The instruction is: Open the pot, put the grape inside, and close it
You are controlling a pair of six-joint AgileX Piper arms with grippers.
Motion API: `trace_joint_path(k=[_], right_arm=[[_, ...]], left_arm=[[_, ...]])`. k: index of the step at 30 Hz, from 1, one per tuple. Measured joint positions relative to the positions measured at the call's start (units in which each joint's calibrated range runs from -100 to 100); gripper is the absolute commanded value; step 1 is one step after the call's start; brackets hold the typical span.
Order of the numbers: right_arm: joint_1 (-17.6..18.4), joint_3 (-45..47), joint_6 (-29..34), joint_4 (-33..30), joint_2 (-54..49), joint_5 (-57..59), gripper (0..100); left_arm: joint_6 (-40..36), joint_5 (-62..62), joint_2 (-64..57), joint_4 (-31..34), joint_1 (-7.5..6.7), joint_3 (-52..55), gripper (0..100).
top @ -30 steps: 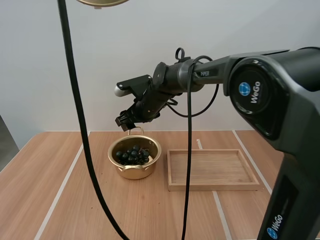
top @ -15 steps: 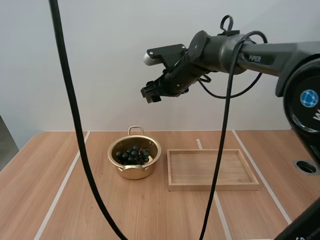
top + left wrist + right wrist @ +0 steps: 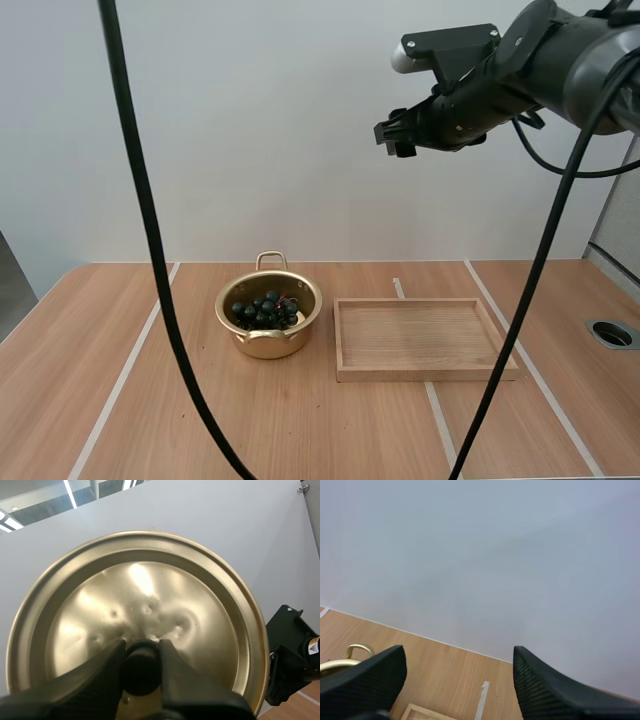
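High over the table (image 3: 300,430), right hand (image 3: 390,135) spread apart; left hand (image 3: 142,655) clamps the lid (image 3: 150,595) knob (image 3: 141,666) (grapes (image 3: 264,308) in pot (image 3: 258,343)).

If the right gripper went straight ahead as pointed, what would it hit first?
Probably only the plain white wall: the open right gripper aims at it above the wooden table; depth unclear.

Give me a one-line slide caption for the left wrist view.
Left gripper pinching the black knob of the gold pot lid, whose dented top face is turned toward the camera.
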Motion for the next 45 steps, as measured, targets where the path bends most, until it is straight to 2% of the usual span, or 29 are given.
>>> trace_joint_path(k=[8,12,18,28,36,37,39,43,44,45], right_arm=[[-2.01,0.17,1.48,-0.70,-3.61,0.55,100],[-2.08,0.17,3.49,-1.35,-6.29,3.48,100],[-2.08,0.33,6.76,-6.75,-9.68,5.90,100],[-2.08,0.33,8.43,-9.03,-12.42,9.22,100],[-2.08,0.33,8.64,-9.25,-12.42,10.46,95],[-2.08,0.33,8.64,-9.25,-12.42,10.46,91],[-2.08,0.33,8.64,-9.25,-12.42,10.46,76],[-2.08,0.33,8.67,-9.37,-12.42,10.63,24],[-2.08,0.33,8.76,-9.37,-12.42,10.63,7],[-2.08,0.33,8.76,-9.37,-12.42,10.63,0]], left_arm=[[0.00,0.00,0.00,-0.13,0.00,4.75,0],[0.00,-5.32,0.00,-0.13,0.00,17.35,0],[0.00,-12.75,1.80,-0.13,0.00,25.20,0],[0.00,-16.76,12.61,-0.13,0.00,31.79,0],[0.35,-20.83,21.39,-0.13,0.00,36.74,0],[0.35,-21.40,22.51,-0.13,0.00,37.28,0],[0.47,-21.79,24.70,-0.13,0.00,37.90,0],[0.55,-22.82,28.70,-0.25,0.00,38.48,0],[0.55,-23.17,29.52,-0.25,0.00,38.48,0],[0.55,-23.78,30.51,-0.37,0.00,38.61,0]])
